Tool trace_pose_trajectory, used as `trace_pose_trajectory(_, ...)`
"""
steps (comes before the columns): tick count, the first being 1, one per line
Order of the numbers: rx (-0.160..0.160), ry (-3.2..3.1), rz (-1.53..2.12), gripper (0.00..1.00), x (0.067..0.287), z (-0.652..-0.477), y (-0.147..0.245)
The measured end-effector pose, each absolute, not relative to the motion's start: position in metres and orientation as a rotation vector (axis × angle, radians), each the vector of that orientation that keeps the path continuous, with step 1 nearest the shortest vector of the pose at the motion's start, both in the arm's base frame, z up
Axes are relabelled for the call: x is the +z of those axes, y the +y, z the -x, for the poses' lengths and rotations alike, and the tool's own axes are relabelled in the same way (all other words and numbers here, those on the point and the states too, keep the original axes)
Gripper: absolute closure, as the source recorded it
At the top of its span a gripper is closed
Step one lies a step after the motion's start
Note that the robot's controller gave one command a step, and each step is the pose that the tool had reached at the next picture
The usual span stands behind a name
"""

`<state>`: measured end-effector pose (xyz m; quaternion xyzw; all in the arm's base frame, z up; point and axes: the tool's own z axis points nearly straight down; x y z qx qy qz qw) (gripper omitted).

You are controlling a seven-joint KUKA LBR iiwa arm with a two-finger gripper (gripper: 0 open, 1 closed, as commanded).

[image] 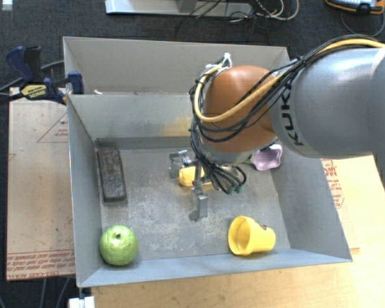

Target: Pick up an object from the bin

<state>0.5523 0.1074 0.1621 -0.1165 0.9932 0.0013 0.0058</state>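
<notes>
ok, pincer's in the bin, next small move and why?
Probably shut the pincer. Its fingers look open, one either side of the small yellow thing in the middle of the bin; the green apple, grey block and yellow cup lie well apart, so nothing else should get caught.

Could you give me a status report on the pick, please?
Gripper open, low mid-bin. Small yellow thing at its fingers. Cup, apple, block lie apart.

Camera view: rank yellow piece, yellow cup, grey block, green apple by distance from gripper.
1. Small yellow piece, centre, right at the gripper.
2. Yellow cup, front right.
3. Grey block, left, and green apple, front left: too close to call.
</notes>
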Motion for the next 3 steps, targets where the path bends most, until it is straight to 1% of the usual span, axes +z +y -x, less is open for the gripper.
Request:
trace_pose_trajectory(1, 0.004, 3.109, 0.429, 0.0, 0.104, -0.581, 0.086)
trace_pose_trajectory(2, 0.008, 3.118, 0.352, 0.0, 0.089, -0.609, 0.032)
trace_pose_trajectory(3, 0.001, 3.119, 0.254, 0.0, 0.098, -0.617, 0.016)
